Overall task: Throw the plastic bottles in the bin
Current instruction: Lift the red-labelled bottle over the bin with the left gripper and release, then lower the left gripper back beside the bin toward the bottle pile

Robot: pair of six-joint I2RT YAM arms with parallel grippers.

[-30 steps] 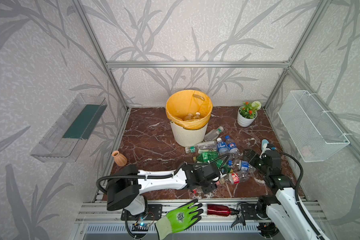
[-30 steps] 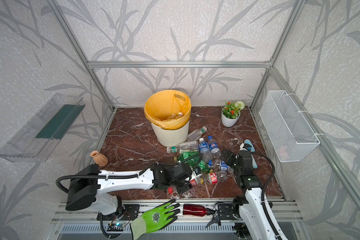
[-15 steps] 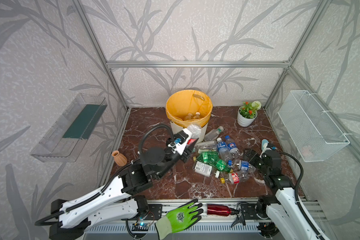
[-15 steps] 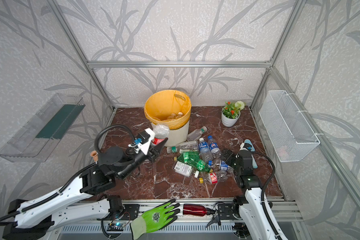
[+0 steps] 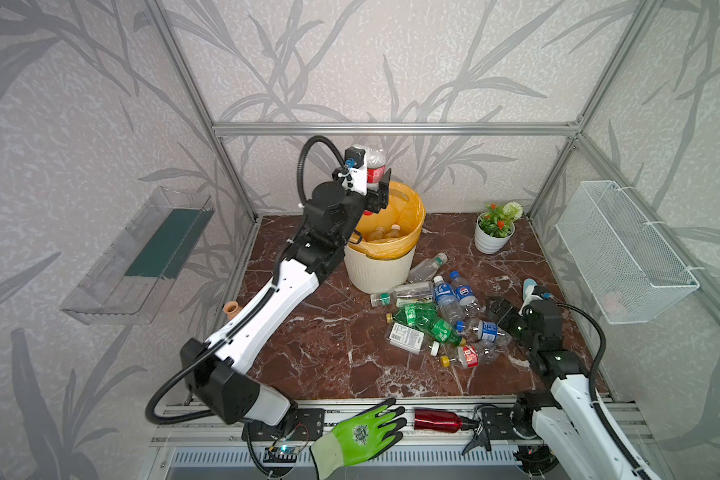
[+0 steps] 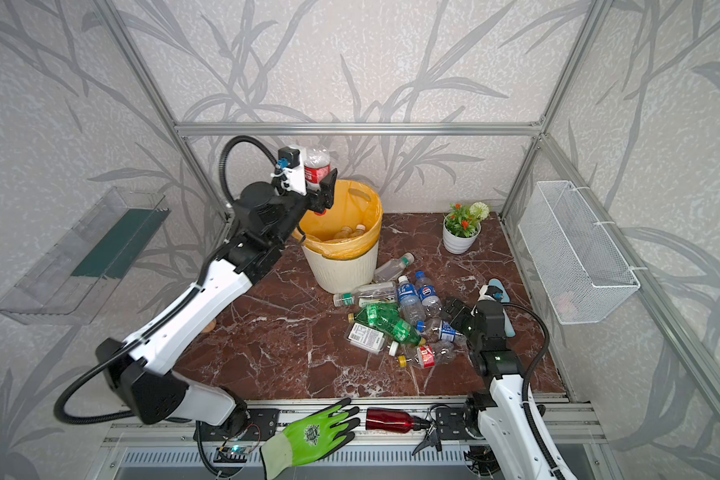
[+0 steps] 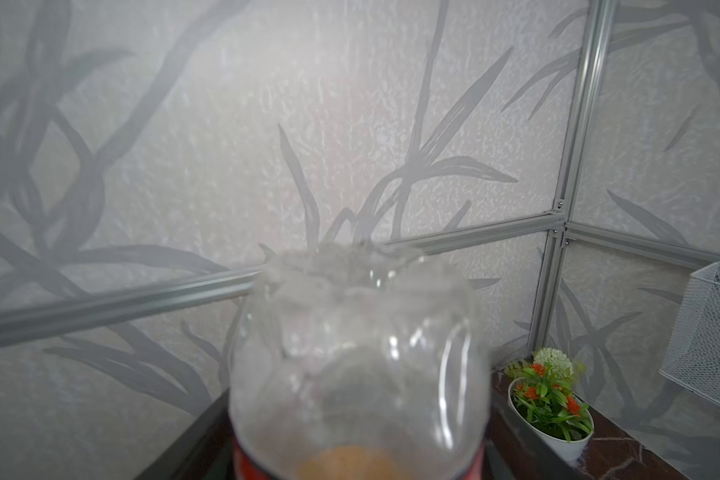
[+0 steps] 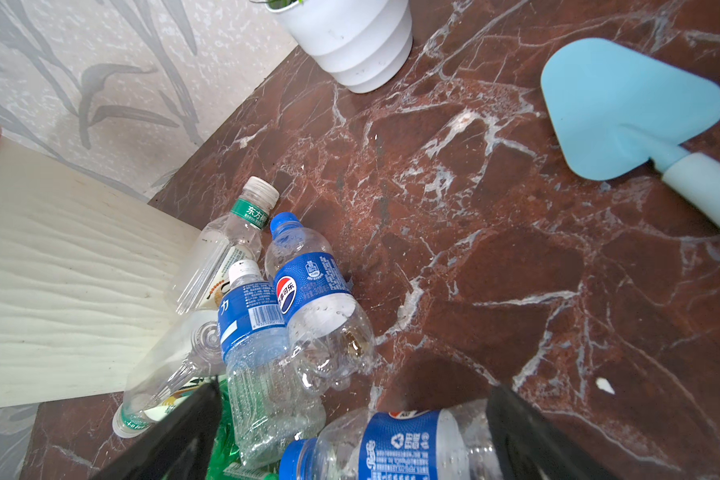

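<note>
My left gripper [image 5: 374,189] [image 6: 314,189] is raised above the near left rim of the bin [image 5: 416,199] [image 6: 346,270], a cream ribbed bucket with a yellow bag. A clear plastic bottle [image 5: 376,166] [image 6: 317,164] [image 7: 358,353] with a red label stands cap-down between its jaws; whether they still press it does not show. Two bottles [image 5: 385,232] lie inside the bin. Several more bottles [image 5: 429,324] [image 6: 387,322] lie piled right of the bin. My right gripper [image 5: 504,316] [image 8: 350,436] is open, its jaws either side of a blue-label bottle [image 8: 395,449] in the pile.
A white flowerpot [image 5: 493,237] [image 8: 350,37] stands at the back right. A blue trowel [image 8: 628,108] lies by the right arm. A terracotta vase [image 5: 231,308] sits at the left edge. On the front rail lie a green glove [image 5: 362,434] and a red metal bottle [image 5: 437,419].
The left arm swung from the pile at the front up and back, carrying the red-label bottle over the bin. The right arm has stayed still.
</note>
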